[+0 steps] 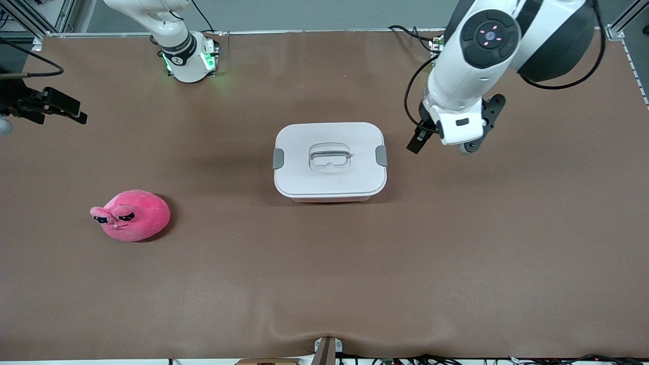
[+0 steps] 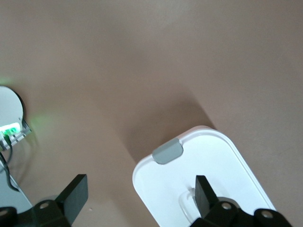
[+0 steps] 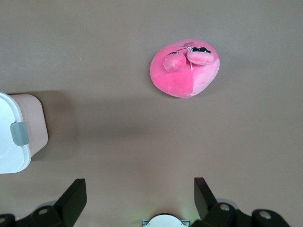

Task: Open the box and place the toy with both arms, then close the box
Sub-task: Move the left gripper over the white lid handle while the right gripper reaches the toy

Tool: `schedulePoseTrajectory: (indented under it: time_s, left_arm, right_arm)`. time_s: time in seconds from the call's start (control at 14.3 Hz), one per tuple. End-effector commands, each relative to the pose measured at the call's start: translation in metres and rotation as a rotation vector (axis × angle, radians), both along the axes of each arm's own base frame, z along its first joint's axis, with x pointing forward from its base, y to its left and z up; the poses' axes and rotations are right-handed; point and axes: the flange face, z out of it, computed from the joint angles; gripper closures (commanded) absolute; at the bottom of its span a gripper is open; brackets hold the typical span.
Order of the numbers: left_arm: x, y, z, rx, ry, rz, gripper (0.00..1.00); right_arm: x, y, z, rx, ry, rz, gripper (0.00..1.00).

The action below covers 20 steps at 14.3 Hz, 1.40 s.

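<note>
The right end effector hangs over the table at the right arm's end, up in the air, its two fingers spread wide with nothing between them. In the right wrist view the toy lies on the table ahead of this end effector, apart from it, and one clipped end of the box shows off to the side. The toy rests on the table toward the right arm's end, nearer the front camera than the box, its two bulging eyes turned toward that end. The box stands mid-table with its lid on, a grey clip at each short end and the recessed handle in the middle of the lid. The left end effector hangs just beside the box at the end facing the left arm, above the table and touching nothing. In the left wrist view its fingers stand wide apart and empty, one over bare table and the other over the lid, with a clip showing between them.
</note>
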Motion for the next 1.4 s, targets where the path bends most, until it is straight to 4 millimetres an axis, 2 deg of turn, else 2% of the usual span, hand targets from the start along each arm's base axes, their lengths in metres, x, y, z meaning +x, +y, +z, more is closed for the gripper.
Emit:
schedulePoseTrajectory:
  time_s: [0.0, 0.21, 0.35, 0.56, 0.63, 0.77, 0.84, 1.05, 1.19, 1.33]
  left_arm:
    - [-0.005, -0.029, 0.0, -0.01, -0.022, 0.1, 0.0]
    - [-0.01, -0.058, -0.02, 0.001, -0.034, 0.191, 0.0]
    - [-0.015, -0.077, -0.028, -0.002, -0.053, 0.259, 0.0]
    - [-0.02, -0.101, -0.044, -0.007, -0.07, 0.333, 0.0]
    - [-0.024, -0.11, -0.049, -0.004, -0.077, 0.349, 0.0]
    - [-0.032, -0.13, -0.063, 0.0, -0.085, 0.385, 0.0]
    - [-0.031, -0.135, -0.068, -0.006, -0.093, 0.42, 0.0]
    - [-0.03, -0.151, -0.087, -0.025, -0.097, 0.51, 0.0]
    - [-0.043, -0.176, -0.108, -0.021, -0.11, 0.509, 0.0]
    - [-0.041, -0.182, -0.121, -0.036, -0.115, 0.514, 0.0]
  right_arm:
    - [-0.001, -0.001, 0.002, 0.002, 0.003, -0.009, 0.0]
    - [0.006, -0.003, -0.007, 0.001, 0.012, -0.011, 0.0]
    - [0.029, -0.005, -0.045, -0.017, 0.071, -0.01, 0.0]
    - [0.053, -0.011, -0.068, -0.031, 0.047, -0.018, 0.0]
    - [0.067, -0.012, -0.085, -0.037, 0.032, -0.019, 0.0]
    - [0.083, -0.013, -0.107, -0.045, 0.019, -0.022, 0.0]
    - [0.093, -0.012, -0.125, -0.046, 0.022, -0.019, 0.0]
    - [0.103, -0.01, -0.166, -0.042, 0.086, -0.02, 0.0]
    - [0.108, -0.009, -0.184, -0.035, 0.105, -0.017, 0.0]
    - [0.109, 0.006, -0.197, -0.034, 0.128, 0.014, 0.0]
